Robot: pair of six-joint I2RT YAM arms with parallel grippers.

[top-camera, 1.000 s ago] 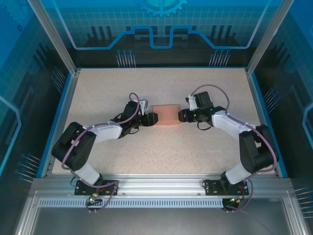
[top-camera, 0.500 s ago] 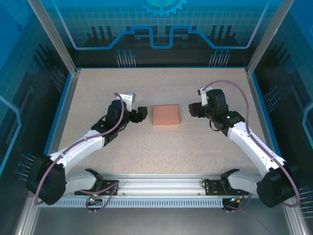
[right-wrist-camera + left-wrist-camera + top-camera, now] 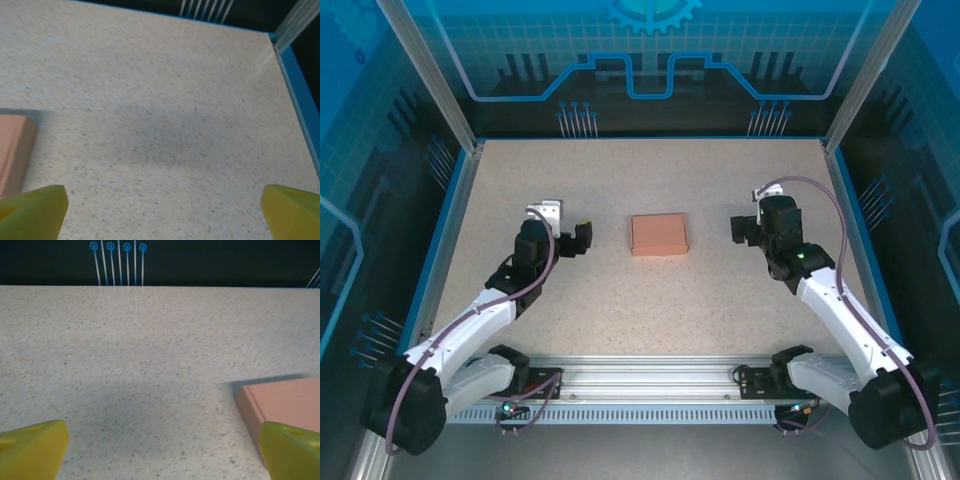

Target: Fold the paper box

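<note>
**Box lies shut at mid-table, both claws wide and empty**

Top external: the paper box (image 3: 659, 235), salmon-pink and closed into a low rectangular block, lies flat on the speckled table (image 3: 650, 320) just above frame centre. The left gripper (image 3: 576, 240) is left of centre and points right toward the box, apart from it. The right gripper (image 3: 739, 228) is right of centre and points left toward it, also apart. Both claws are spread and hold nothing.

Left wrist: yellow fingertips (image 3: 33, 450) sit in the two lower corners, jaws at full spread, with bare table between them. The paper box (image 3: 285, 400) shows at the right edge, lower half of frame. The lower-right fingertip covers part of it in the picture.

Right wrist: yellow fingertips (image 3: 33, 210) are again in the two lower corners, claw wide open and empty. One end of the paper box (image 3: 12, 150) shows at the left edge, just above the lower-left fingertip. The blue table rim (image 3: 300, 100) runs down the right side
</note>
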